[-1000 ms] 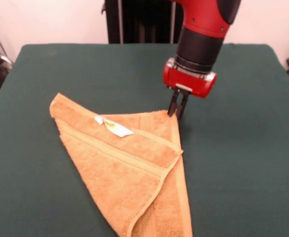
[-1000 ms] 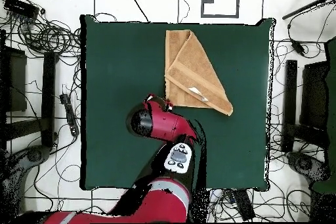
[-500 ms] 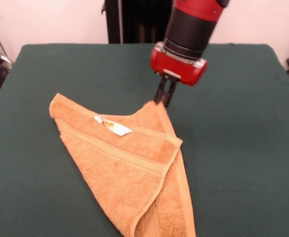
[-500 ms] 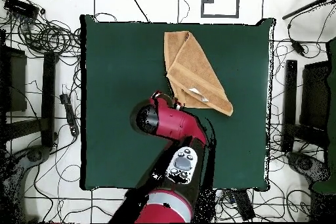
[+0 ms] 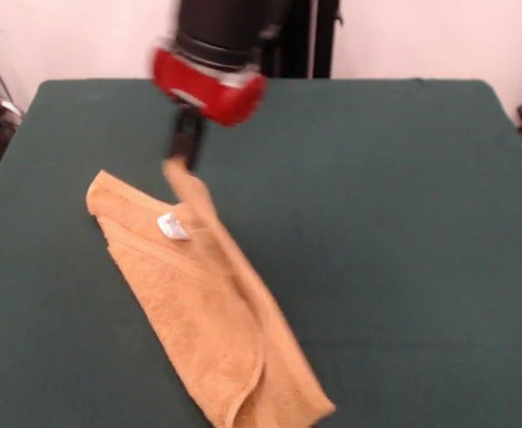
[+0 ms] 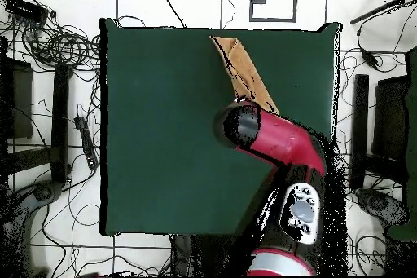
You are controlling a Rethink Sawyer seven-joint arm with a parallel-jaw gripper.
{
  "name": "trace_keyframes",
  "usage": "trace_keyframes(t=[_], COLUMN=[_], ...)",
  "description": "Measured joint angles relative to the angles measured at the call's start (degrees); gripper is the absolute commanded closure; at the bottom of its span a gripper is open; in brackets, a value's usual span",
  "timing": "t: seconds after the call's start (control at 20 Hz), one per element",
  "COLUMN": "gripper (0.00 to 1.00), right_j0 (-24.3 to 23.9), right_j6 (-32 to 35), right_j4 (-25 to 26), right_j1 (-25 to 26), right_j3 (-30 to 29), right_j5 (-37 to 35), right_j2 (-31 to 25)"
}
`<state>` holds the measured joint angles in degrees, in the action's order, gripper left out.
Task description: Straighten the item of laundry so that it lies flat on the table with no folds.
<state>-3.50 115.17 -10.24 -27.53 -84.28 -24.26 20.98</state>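
Front view: the jaws [image 5: 182,150] pinch a raised corner of the towel [image 5: 209,312], which trails below them, doubled into a long strip on the bench [image 5: 403,223].

Overhead view: the arm hides the jaws; the towel [image 6: 243,75] remains folded, so most flattening is left.

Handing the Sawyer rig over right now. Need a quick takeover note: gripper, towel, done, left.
Gripper: shut on a corner of the towel, lifted off the table.
Towel: in the front view, a long narrow folded strip running from mid-left toward the near edge; the pinched corner rises to the gripper, and the white tag shows near that end. In the overhead view the arm covers part of the towel.
Done: corner grasped and raised.
Left: the towel is folded over itself, not flat. Likely next: draw the held corner out to open the fold, lay it down, release, check for remaining folds.
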Motion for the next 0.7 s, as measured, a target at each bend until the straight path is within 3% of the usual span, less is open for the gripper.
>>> trace_keyframes(t=[0.3, 0.7], gripper=[1.0, 1.0], right_j0=[-10.2, -18.31], right_j6=[-0.26, -1.32], right_j4=[4.65, 8.46], right_j1=[0.73, 1.89], right_j3=[10.98, 21.84], right_j5=[-10.54, -19.38], right_j2=[-1.77, -7.3])
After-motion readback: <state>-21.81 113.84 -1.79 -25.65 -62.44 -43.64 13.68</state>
